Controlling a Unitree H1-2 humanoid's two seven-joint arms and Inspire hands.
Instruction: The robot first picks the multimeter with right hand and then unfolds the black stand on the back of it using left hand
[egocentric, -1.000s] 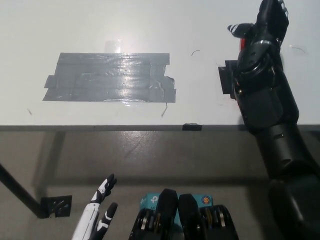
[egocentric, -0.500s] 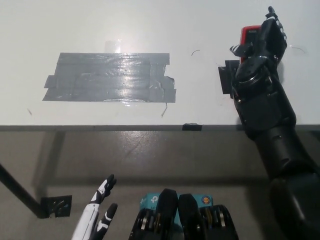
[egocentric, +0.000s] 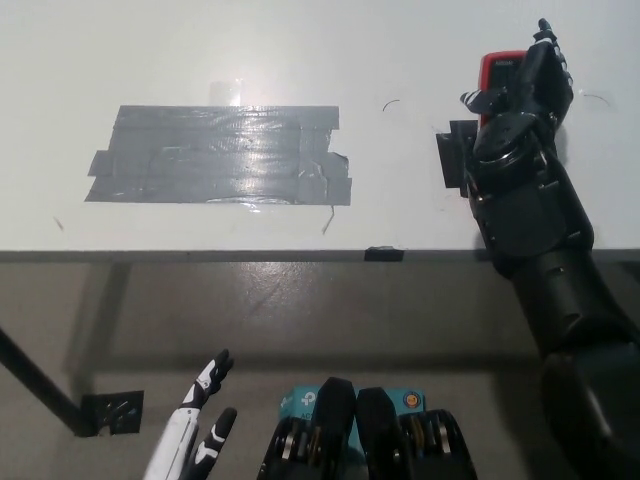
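My black right arm reaches up from the lower right across the front edge of the white table (egocentric: 300, 40), forearm angled forward and the wrist bent so that my right hand (egocentric: 525, 95) lies over the multimeter (egocentric: 497, 66). The multimeter rests on the table under my palm and fingers; only its red upper corner and a bit of dark face show short of my fingertips, on the thumb side. My fingers are stretched forward over its body, but they have not closed on it. A black patch (egocentric: 455, 158) sits on the table just beside my wrist. A block of grey tape (egocentric: 220, 155) lies well apart from this hand. My white left hand (egocentric: 195, 435) hangs low below the table edge, fingers apart, holding nothing.
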